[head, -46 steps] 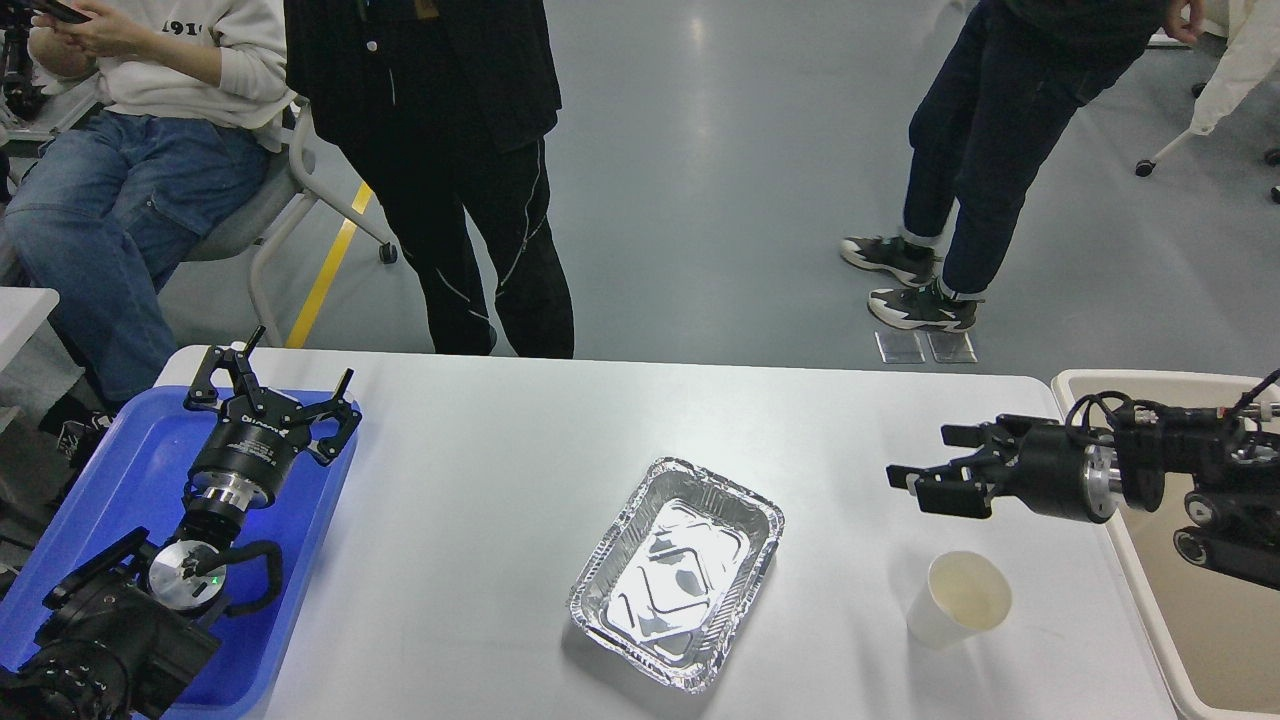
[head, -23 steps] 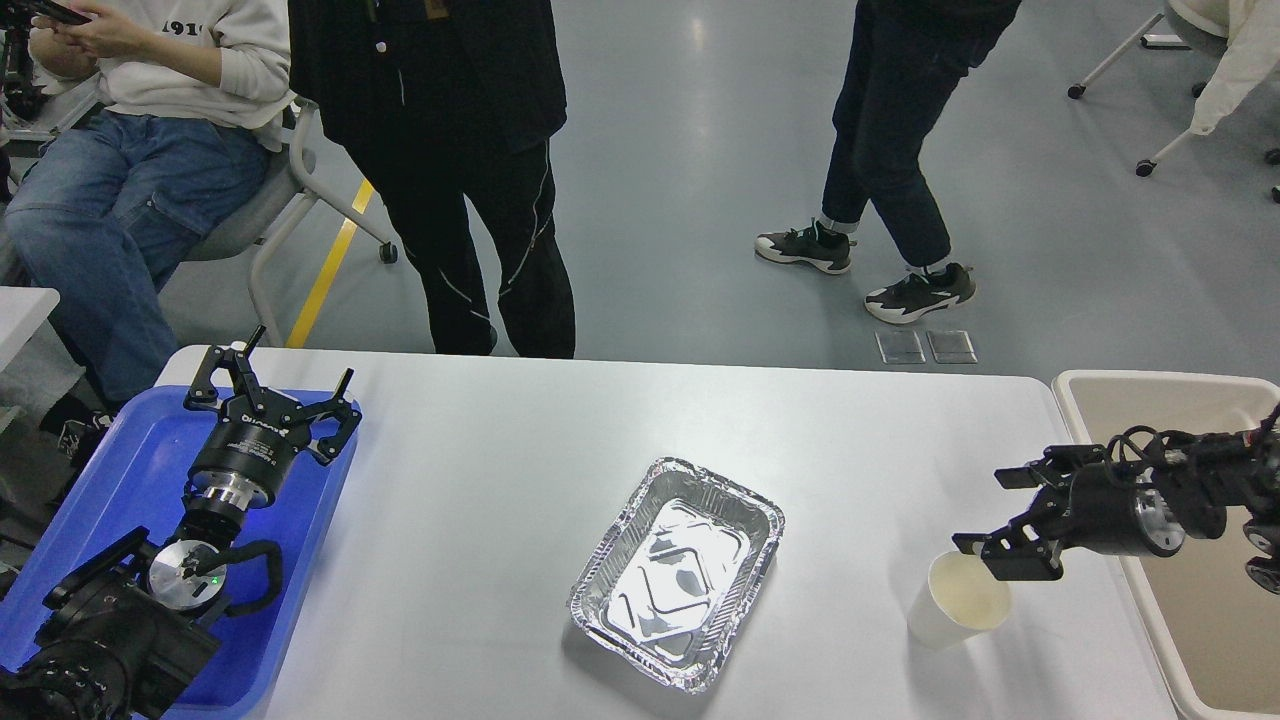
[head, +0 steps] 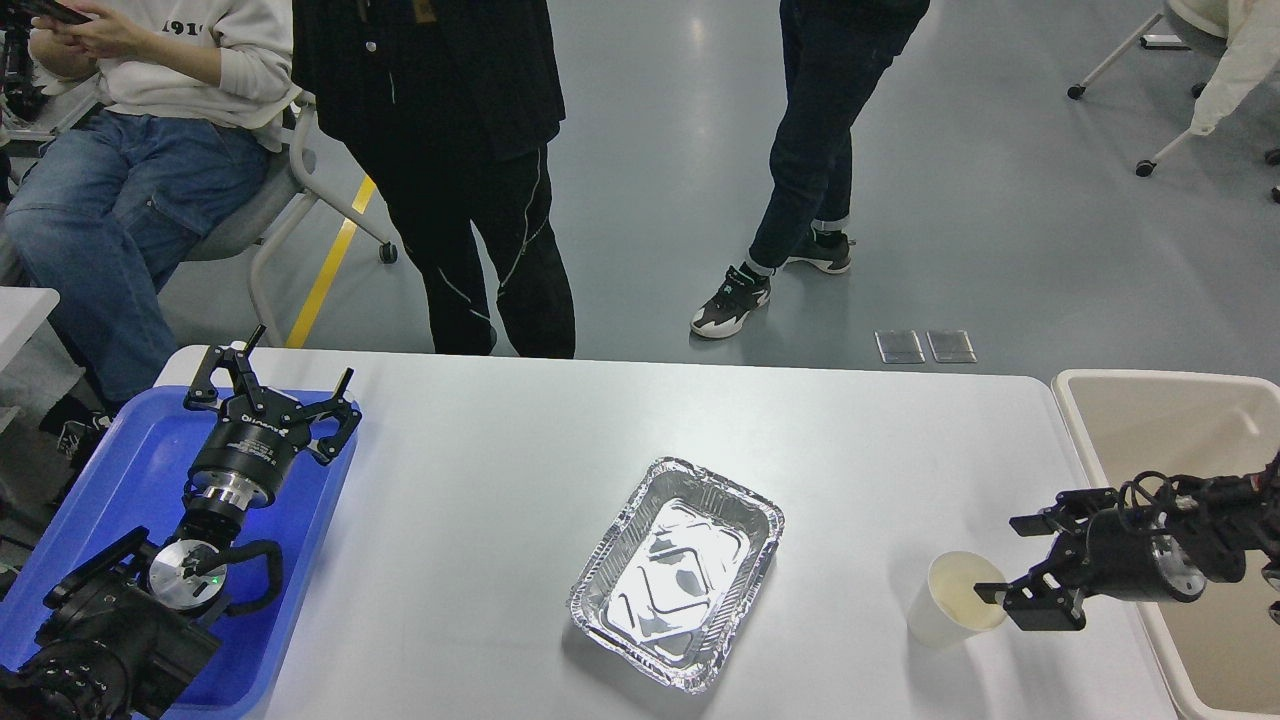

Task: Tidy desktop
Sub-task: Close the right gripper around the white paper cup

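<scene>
Only the head view is given, so everything is read off that one.

The desktop [head: 480, 520] fills the middle of the view, running from the blue tray [head: 120, 470] at the left edge to the beige bin [head: 1150, 410] at the right edge. Two loose things are seen on it: a foil tray [head: 680, 570], empty and shiny, near the centre, and a white paper cup [head: 950, 600] standing upright to its right, near the near edge.

The right gripper [head: 1035, 565] is held low just beside the cup, on its right side. Its fingers are spread apart, with nothing between them, and the lower fingertip looks level with the cup's rim, maybe touching it (hard to call from this angle).

The left gripper [head: 270, 395] is parked above the blue tray, fingers splayed wide, nothing held.

The cup is judged to be the thing being gone for, with the bin right next door as the likely drop spot. For a clean grab, the fingers should be brought either side of the cup wall below the rim, not onto the rim itself, since thin paper gets crushed or tipped easily. The squeeze should be kept gentle, and the cup lifted straight up before being swung right over the bin. The foil tray is well apart, so it shouldn't get bumped.
</scene>
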Available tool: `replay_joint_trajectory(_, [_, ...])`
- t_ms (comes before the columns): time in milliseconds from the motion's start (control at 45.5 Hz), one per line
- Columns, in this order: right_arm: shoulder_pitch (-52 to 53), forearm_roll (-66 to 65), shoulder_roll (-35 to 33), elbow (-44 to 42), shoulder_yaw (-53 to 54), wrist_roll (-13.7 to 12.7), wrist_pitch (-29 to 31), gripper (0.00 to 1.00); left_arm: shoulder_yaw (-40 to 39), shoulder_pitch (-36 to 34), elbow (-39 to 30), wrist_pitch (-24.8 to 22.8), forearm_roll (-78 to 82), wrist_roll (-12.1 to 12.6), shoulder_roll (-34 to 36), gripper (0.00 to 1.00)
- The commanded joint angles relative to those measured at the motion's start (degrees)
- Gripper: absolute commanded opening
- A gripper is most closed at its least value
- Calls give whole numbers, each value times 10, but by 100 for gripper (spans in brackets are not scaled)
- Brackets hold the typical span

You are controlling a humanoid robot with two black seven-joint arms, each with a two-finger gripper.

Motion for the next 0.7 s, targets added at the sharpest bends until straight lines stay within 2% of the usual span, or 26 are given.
replay_joint_trajectory(0, [-13,3,0,-1,-3,0,-3,50,0,0,0,0,0,0,0,100])
replay_joint_trajectory(242, [-14,4,3,-2,-2,0,-2,3,0,0,0,0,0,0,0,100])
replay_joint_trajectory(286, [-14,4,3,-2,-2,0,-2,0,0,0,0,0,0,0,0,100])
replay_joint_trajectory(571, [-11,8,2,0,-2,4,0,0,0,0,0,0,0,0,0,100])
replay_joint_trajectory(681, [-4,11,-1,2,-1,13,2,0,0,0,0,0,0,0,0,100])
